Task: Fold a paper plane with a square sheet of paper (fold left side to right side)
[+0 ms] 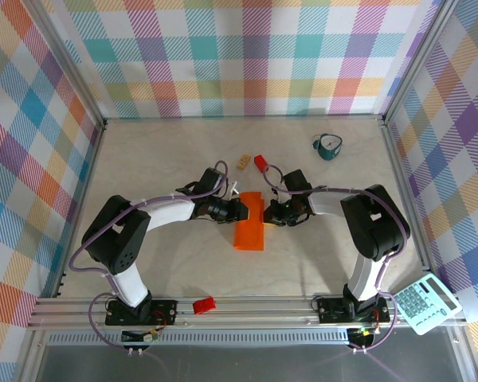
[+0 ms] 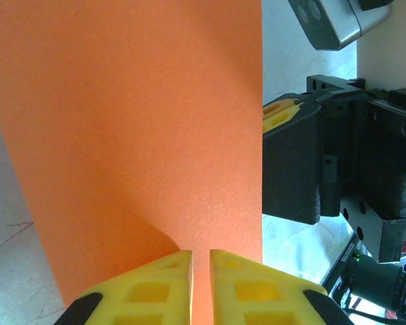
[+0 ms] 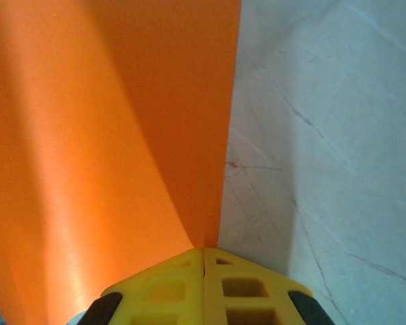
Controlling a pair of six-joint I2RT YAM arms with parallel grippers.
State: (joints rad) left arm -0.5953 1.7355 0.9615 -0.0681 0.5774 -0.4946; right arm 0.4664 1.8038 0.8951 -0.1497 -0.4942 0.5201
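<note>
The square sheet of paper [image 1: 249, 232] is bright orange and lies at the table's middle as a narrow upright rectangle. My left gripper [image 1: 244, 209] reaches in from the left over its upper part. In the left wrist view its yellow fingertips [image 2: 201, 271] stand a narrow slit apart above the orange face [image 2: 135, 135]. My right gripper [image 1: 265, 213] meets the paper's upper right edge. In the right wrist view it [image 3: 204, 261] is shut, with the paper's edge [image 3: 88, 135] running into the fingertips and the sheet curving up from the table.
A small red block [image 1: 260, 163] and a tan block [image 1: 242, 162] sit just behind the paper. A teal cup [image 1: 329, 146] stands at the back right. Another red block [image 1: 203, 305] rests on the front rail, and a calculator [image 1: 425, 302] lies at the front right.
</note>
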